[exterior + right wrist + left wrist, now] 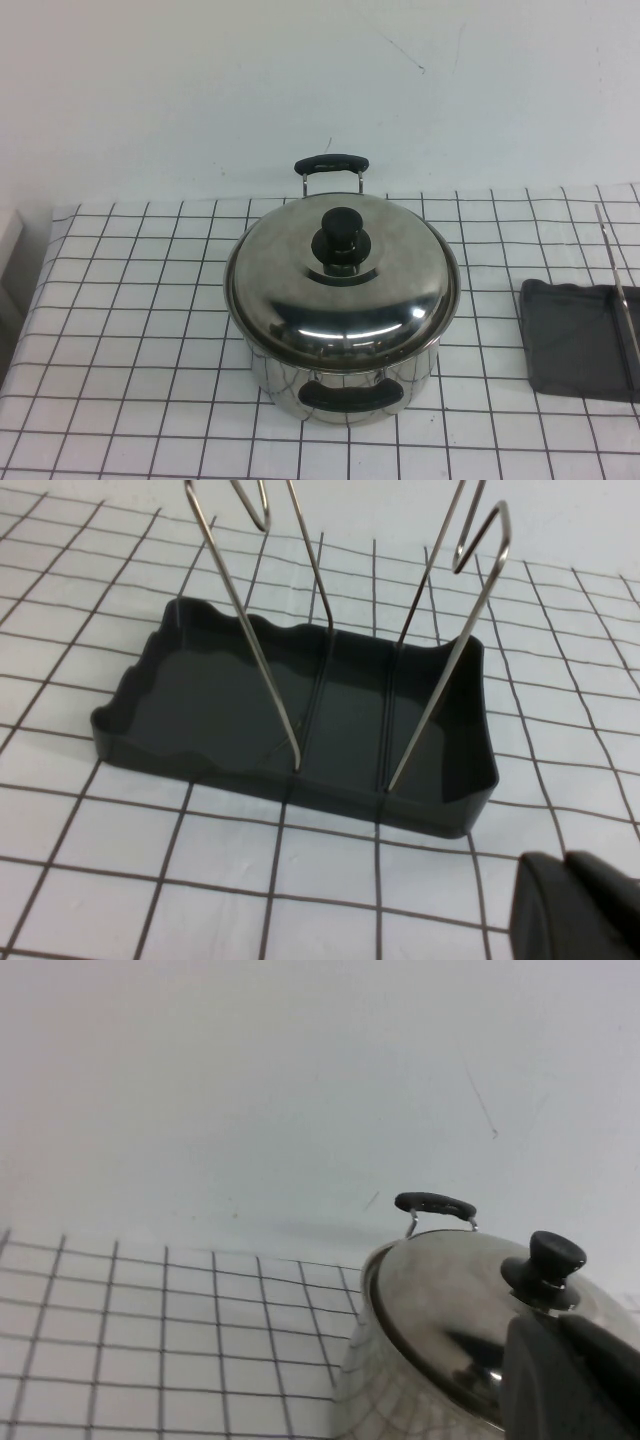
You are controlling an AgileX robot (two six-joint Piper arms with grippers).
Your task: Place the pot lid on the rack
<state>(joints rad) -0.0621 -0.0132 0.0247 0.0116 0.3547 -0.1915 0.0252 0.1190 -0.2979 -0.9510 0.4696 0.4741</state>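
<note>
Worktop (120,330) has a white grid cloth; the steel pot (340,385) stands mid-worktop with the pot lid (290,300) seated on it, black knob (342,238) up. Rack (570,340) sits on the cloth well right of the pot at the view's edge, wire rods (250,630) upright, tray bare. Left gripper (575,1380) is still short of the pot, right gripper (580,905) near the rack; both fingers fully closed, holding nothing.
</note>
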